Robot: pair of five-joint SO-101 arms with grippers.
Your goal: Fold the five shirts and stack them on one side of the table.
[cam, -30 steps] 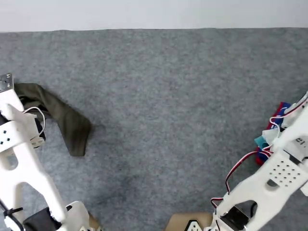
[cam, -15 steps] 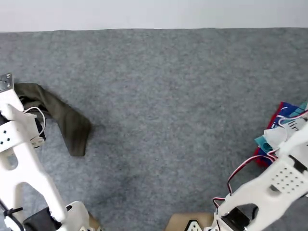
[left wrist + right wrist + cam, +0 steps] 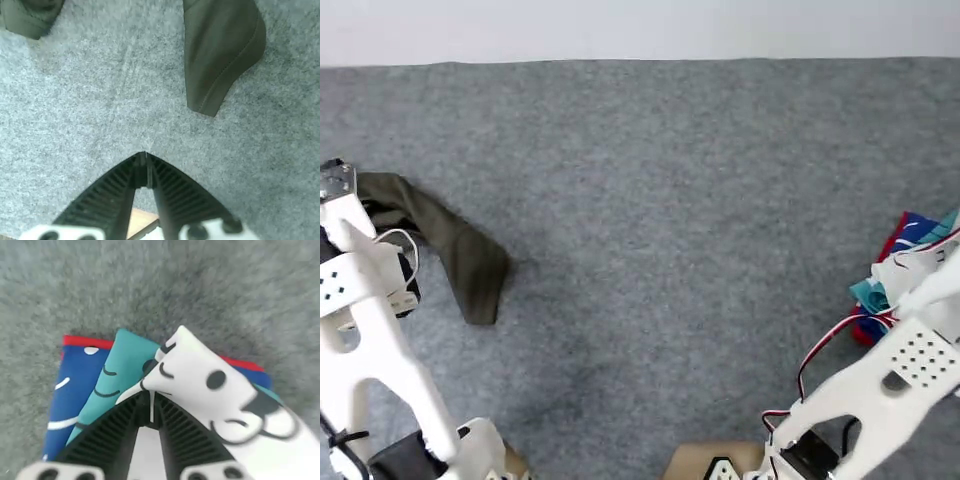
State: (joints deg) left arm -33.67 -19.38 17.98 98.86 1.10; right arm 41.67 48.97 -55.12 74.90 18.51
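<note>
My left gripper (image 3: pixel 146 163) is closed, empty, beside the rumpled olive cloth shirt (image 3: pixel 220 55); far from it, my right gripper (image 3: pixel 151 403) clamps a white black-printed shirt (image 3: pixel 210 390).

the table (image 3: pixel 670 200) is covered in grey felt-like cloth, matt and fuzzy with a rough nap. on its left lies an olive shirt (image 3: pixel 460 250) of smooth matt cloth with a stitched hem, and on the right a white shirt (image 3: pixel 210 385), a teal shirt (image 3: pixel 112 375) and a blue shirt (image 3: pixel 70 385), all smooth matt printed cloth. the left arm (image 3: pixel 370 340) and right arm (image 3: pixel 905 365) are smooth white plastic with a faint sheen, and the left gripper (image 3: pixel 146 159) and right gripper (image 3: pixel 151 400) are ribbed matt black plastic.
</note>
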